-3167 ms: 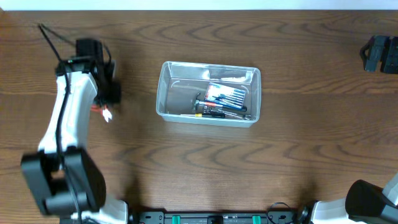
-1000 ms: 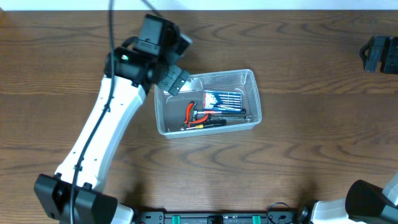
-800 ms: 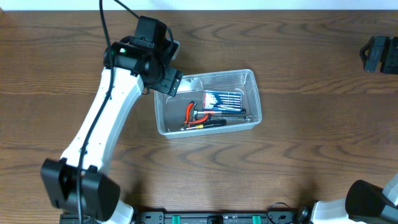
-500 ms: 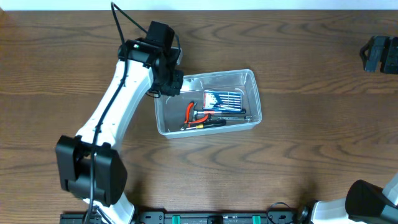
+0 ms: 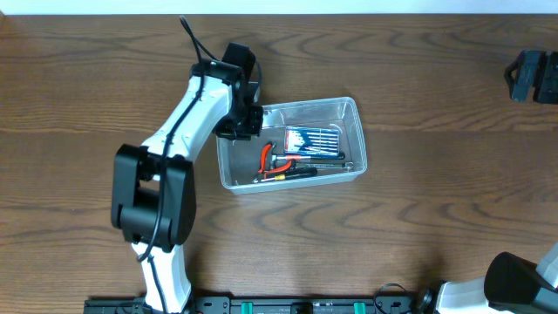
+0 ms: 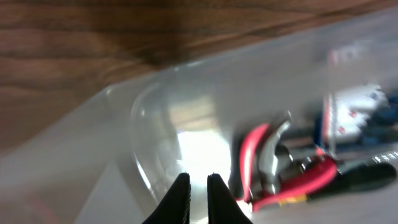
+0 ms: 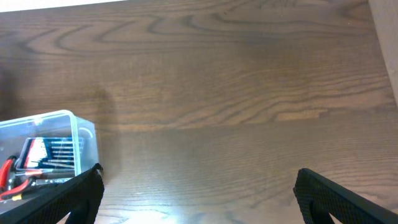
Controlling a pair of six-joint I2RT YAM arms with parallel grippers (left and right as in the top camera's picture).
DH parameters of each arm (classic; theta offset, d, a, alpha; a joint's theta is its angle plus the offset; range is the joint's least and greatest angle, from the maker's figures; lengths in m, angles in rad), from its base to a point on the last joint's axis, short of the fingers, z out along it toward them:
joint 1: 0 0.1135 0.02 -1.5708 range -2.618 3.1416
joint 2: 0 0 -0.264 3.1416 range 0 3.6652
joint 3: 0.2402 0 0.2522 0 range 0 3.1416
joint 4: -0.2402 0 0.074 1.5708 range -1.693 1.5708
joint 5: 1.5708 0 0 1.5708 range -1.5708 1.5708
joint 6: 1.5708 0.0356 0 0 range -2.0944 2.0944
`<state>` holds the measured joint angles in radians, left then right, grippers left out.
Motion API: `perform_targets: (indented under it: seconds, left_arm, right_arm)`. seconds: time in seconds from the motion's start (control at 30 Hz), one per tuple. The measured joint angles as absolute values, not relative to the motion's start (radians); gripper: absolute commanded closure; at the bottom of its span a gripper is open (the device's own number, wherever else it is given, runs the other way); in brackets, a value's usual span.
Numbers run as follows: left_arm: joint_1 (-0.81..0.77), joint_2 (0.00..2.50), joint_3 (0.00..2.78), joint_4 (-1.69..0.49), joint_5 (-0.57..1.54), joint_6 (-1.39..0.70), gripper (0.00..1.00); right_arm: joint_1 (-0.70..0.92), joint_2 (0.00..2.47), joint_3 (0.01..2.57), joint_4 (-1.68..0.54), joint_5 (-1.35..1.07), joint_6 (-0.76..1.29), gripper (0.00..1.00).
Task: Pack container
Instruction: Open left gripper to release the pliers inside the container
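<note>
The container, a clear plastic bin, sits mid-table, slightly tilted. In it lie red-handled pliers, a blue pack of screwdrivers and dark tools. My left gripper is over the bin's upper-left corner. In the left wrist view its fingers are nearly together and hold nothing, above the bin's rounded corner, with the pliers to their right. My right gripper is wide open and empty at the far right; its fingertips frame bare table, with the bin at the left.
Brown wooden table all round the bin. The left arm reaches from the front left up to the bin's corner. The table's back edge runs along the top.
My left gripper went from the table's left side to the bin. The red pliers now lie inside, the bin has turned slightly, and the arm has swung round over the corner.
</note>
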<state>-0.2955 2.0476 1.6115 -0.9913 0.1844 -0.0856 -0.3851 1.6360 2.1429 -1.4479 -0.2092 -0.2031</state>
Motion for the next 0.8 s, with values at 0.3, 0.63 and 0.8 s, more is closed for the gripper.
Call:
perform_targets:
  seconds: [0.3,0.63,0.8]
  left_arm:
    - [-0.295,2.067,1.61,-0.929,0.155,-0.081,0.91]
    - [-0.295,2.067,1.61,-0.887,0.13,-0.047,0.91]
    - [-0.295,2.067,1.61,-0.862,0.105,-0.023,0.91]
  right_arm:
    - [-0.385,1.636,2.143,-1.448,-0.209,-0.203,0.01]
    - [-0.385,1.636,2.143,-1.448,-0.209,-0.203,0.01]
    - [-0.385,1.636,2.143,-1.448,-0.209,-0.203,0.01]
